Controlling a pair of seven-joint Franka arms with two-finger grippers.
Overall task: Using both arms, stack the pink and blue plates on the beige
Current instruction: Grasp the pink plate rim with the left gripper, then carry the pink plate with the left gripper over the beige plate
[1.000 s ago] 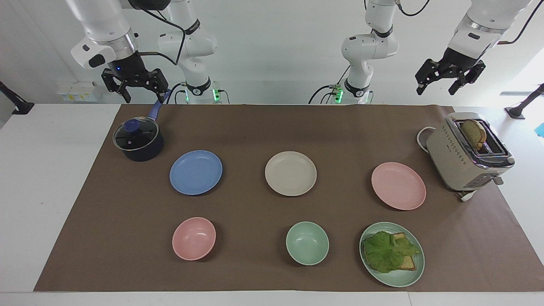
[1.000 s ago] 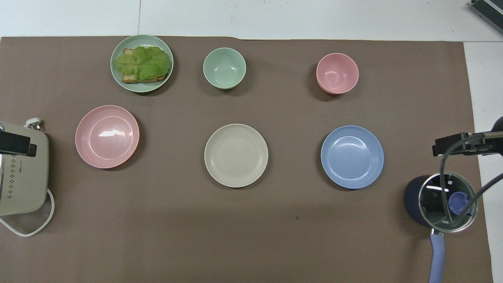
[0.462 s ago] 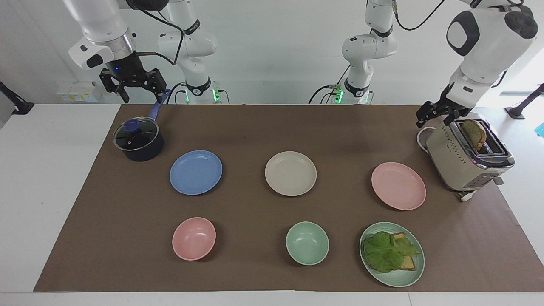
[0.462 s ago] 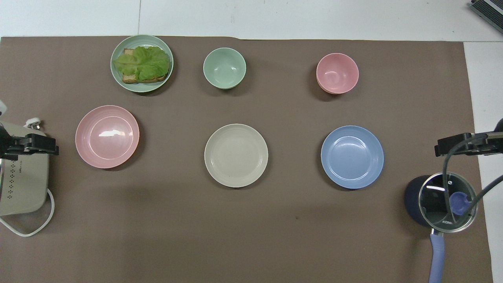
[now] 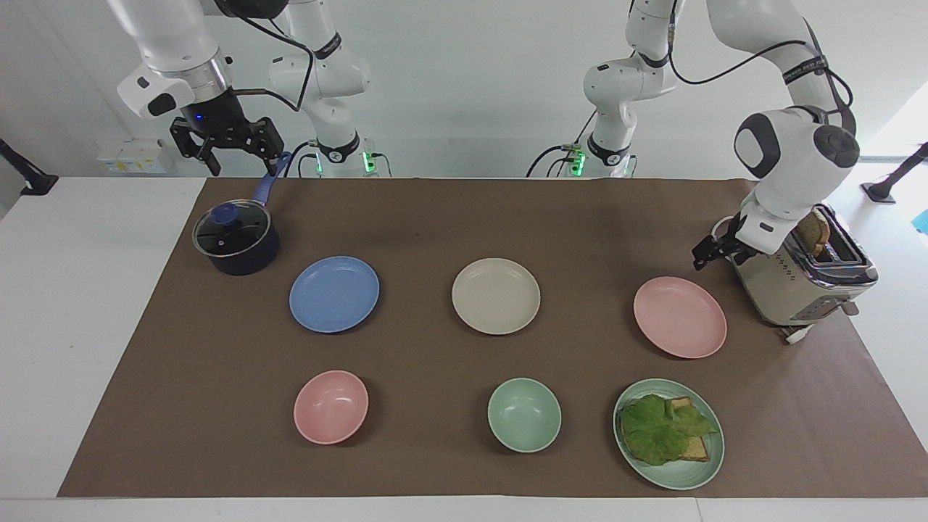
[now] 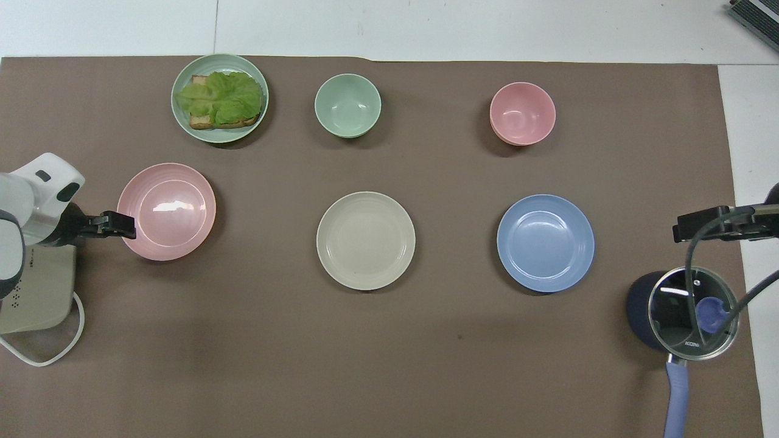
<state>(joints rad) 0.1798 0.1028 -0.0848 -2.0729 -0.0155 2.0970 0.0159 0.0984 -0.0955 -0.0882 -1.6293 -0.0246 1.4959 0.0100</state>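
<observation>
Three plates lie in a row on the brown mat. The beige plate [image 5: 496, 296] [image 6: 366, 240] is in the middle. The blue plate [image 5: 334, 293] [image 6: 545, 243] lies toward the right arm's end and the pink plate [image 5: 680, 317] [image 6: 166, 211] toward the left arm's end. My left gripper [image 5: 705, 255] [image 6: 122, 224] hangs low beside the toaster, over the pink plate's rim, open, holding nothing and not touching the plate. My right gripper [image 5: 235, 161] [image 6: 681, 230] waits open and empty, high near the pot.
A dark pot with a glass lid [image 5: 235, 238] stands beside the blue plate. A beige toaster [image 5: 801, 279] with toast stands at the left arm's end. Farther from the robots are a pink bowl [image 5: 330, 407], a green bowl [image 5: 524, 415] and a green plate [image 5: 681, 480] with toast and lettuce.
My left arm has swung down from high above the toaster to the pink plate's rim. The right gripper has barely moved. No plate has shifted.
</observation>
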